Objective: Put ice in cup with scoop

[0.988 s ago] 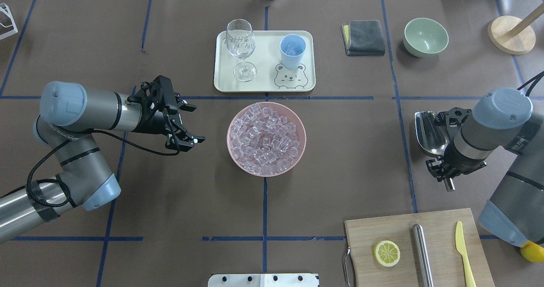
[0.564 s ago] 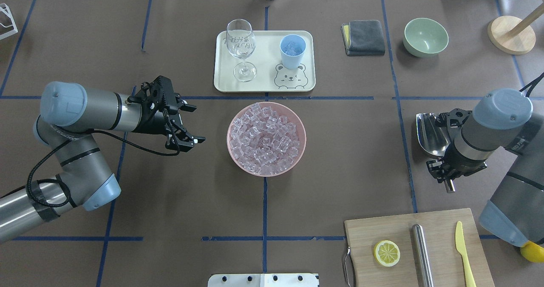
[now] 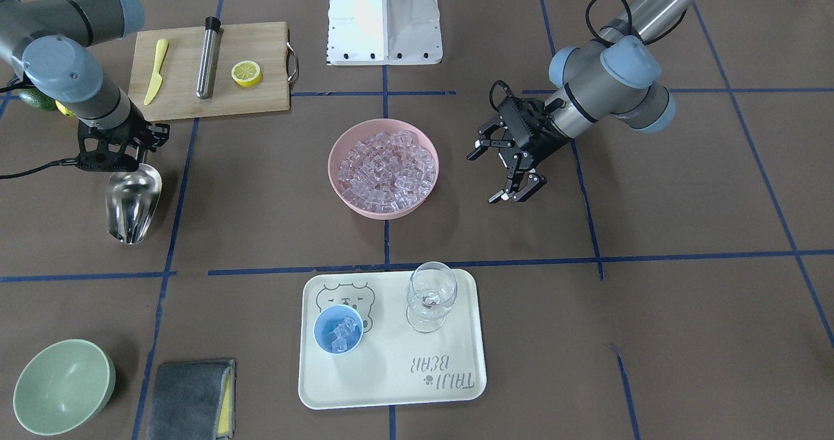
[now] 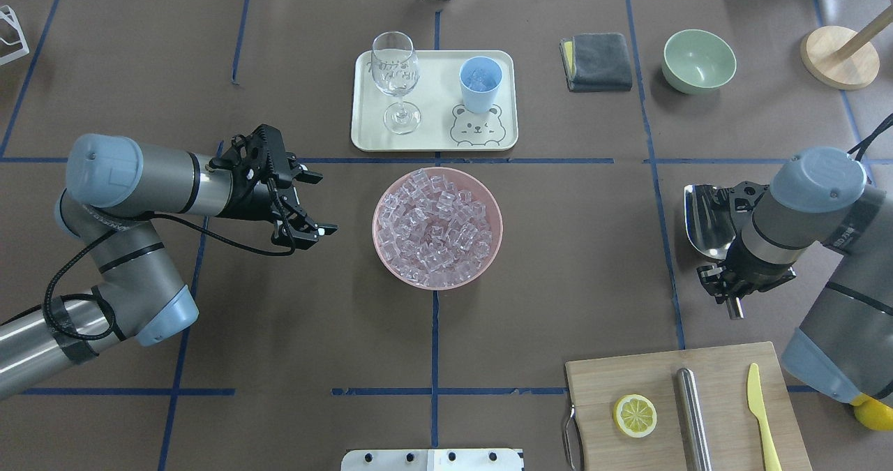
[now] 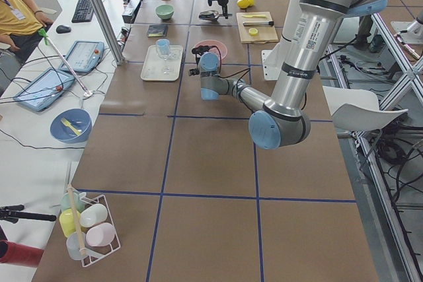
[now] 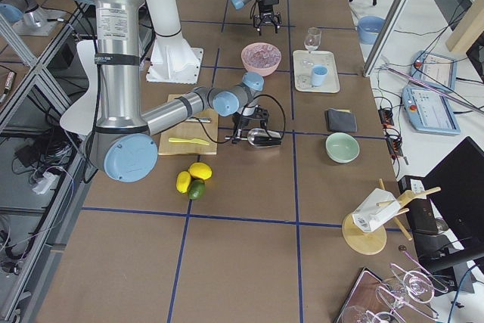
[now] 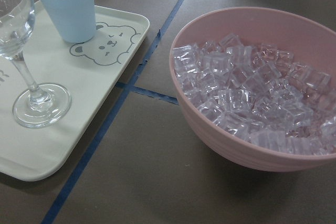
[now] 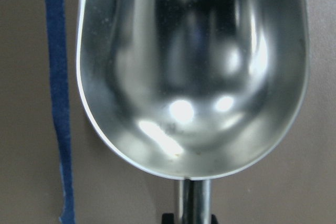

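The steel scoop (image 4: 708, 220) lies low over the table at the right, and its trough (image 8: 189, 77) is empty. My right gripper (image 3: 122, 161) is shut on its thin handle. The light-blue cup (image 4: 480, 84) stands on the cream tray (image 4: 432, 132) and holds a few ice cubes (image 3: 341, 333). A pink bowl (image 4: 387, 265) at the table's middle is heaped with ice (image 4: 437, 228). My left gripper (image 4: 322, 202) is open and empty, just left of the bowl. The left wrist view shows the cup (image 7: 67, 6) and the ice (image 7: 252, 93).
A clear wine glass (image 4: 395, 73) stands on the tray beside the cup. A cutting board (image 4: 656, 370) at the front right holds a lemon slice (image 4: 635, 415), a steel cylinder (image 4: 692, 415) and a yellow knife (image 4: 760, 415). A grey cloth (image 4: 598, 61) and a green bowl (image 4: 699, 61) sit at the back right.
My right arm has barely moved, with the scoop still in its gripper. The left arm has not moved.
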Controlling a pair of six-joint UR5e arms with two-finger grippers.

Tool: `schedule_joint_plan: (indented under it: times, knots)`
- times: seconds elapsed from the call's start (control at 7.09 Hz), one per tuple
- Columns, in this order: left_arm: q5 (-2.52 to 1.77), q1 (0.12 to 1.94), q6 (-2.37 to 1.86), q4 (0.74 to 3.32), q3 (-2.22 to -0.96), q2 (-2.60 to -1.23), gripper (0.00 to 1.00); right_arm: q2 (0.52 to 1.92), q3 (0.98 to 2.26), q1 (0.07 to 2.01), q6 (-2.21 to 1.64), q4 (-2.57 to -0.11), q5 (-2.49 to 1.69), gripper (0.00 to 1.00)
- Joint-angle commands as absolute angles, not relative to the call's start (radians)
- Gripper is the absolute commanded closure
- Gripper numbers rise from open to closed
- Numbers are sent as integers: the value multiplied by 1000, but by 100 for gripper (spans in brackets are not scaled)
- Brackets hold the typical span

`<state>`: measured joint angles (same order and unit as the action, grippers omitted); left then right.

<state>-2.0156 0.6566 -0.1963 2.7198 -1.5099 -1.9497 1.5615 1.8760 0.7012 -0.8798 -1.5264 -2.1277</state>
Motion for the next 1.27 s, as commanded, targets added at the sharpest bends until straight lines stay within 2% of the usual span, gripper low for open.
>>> schedule_joint_plan:
  times: [0.0,0.42,0.56,0.71,0.85,1.13]
  knots:
    - [-2016,657,-196,2720,-1511,-1950,0,1555,1882,701,-900,-1526,-2132,1]
    - [-2016,661,-196,2720,-1516,-1950,0,1555,1896,703,-902,-1525,-2134,0]
    - [-2016,679,-196,2682,-1528,-1947,0,1569,1943,707,-902,-1529,-2134,0]
    - [-2020,713,-193,2609,-1575,-1900,0,1583,1978,713,-903,-1531,-2131,0]
    - [-2020,753,-186,2596,-1642,-1794,0,1579,1989,745,-902,-1531,-2128,0]
    - [-2020,871,-140,2597,-1680,-1639,0,1578,1982,874,-888,-1526,-2129,0]
